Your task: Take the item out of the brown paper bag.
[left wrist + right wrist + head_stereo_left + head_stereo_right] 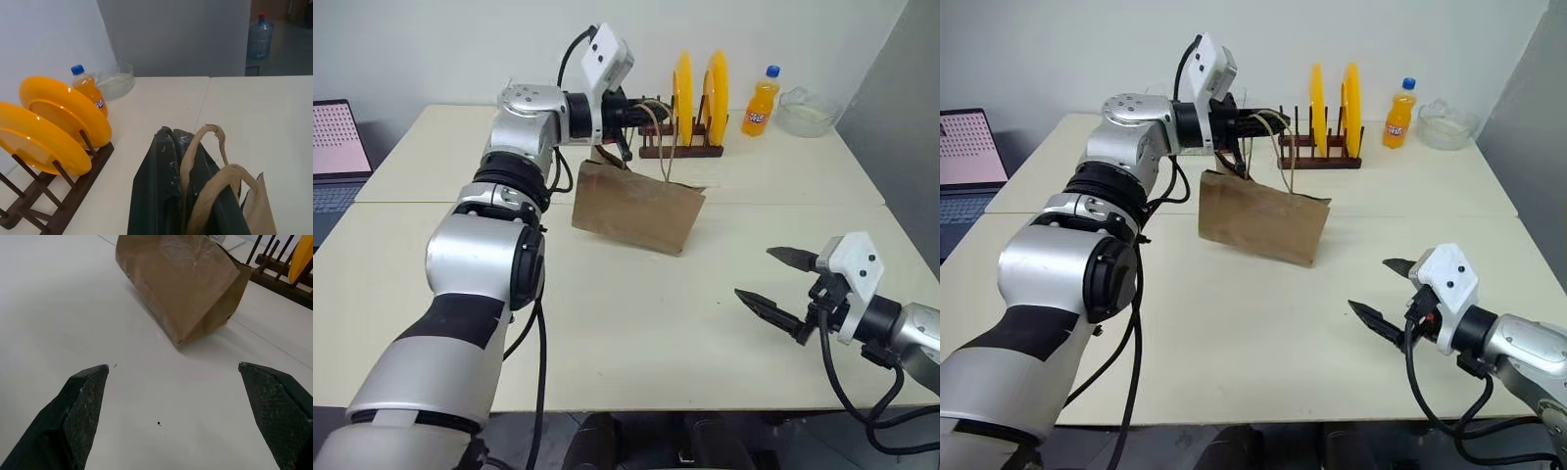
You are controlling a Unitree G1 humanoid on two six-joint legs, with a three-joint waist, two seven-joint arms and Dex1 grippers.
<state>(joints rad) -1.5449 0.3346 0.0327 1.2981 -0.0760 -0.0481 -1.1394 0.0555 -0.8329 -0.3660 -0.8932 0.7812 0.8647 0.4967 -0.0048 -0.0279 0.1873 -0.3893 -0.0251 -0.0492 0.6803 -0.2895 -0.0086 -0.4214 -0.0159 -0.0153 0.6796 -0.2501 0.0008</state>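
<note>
The left claw [171, 161] is clamped shut on the looped handles of the brown paper bag [636, 208], which hangs tilted with its lower edge on the table [636, 323]. What the bag holds cannot be seen. The right claw [181, 406] hovers wide open and empty, near the bag.

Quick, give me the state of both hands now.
Left hand: closed on a handle of the paper bag.
Right hand: open, holding nothing.

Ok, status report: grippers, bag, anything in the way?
Left gripper shut on bag handles. Right gripper open, empty, short of brown paper bag. Bag tilted; item not visible. Table between them bare.
</note>
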